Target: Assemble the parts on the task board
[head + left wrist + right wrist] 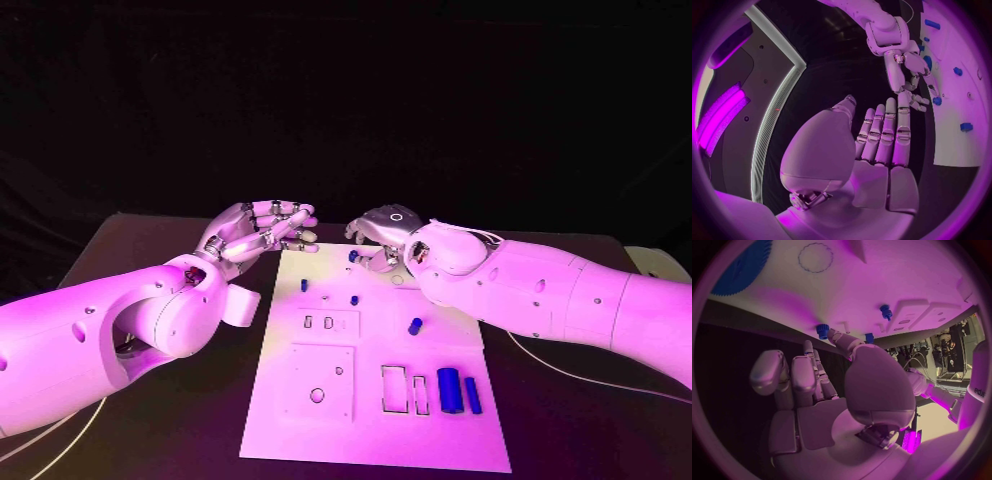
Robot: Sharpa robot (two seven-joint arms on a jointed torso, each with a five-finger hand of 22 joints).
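Observation:
The white task board [372, 420] lies in the middle of the table. My right hand [381, 236] hangs over its far edge, fingers pointing down beside a small blue part [353, 256]. In the right wrist view one fingertip [834, 334] reaches close to that part [822, 331]; nothing sits between thumb and fingers. The left wrist view has this hand [904, 70] just beside the part [937, 100]. My left hand [260, 232] hovers off the board's far left corner, fingers [886, 135] held together, holding nothing. Blue pegs [304, 285] [415, 325] stand on the board.
Two blue cylinders [449, 390] [473, 395] lie side by side near the board's front right, next to rectangular slots [394, 388]. A blue gear [742, 267] rests on the board by my right hand. A pale object [656, 262] sits at the table's right edge.

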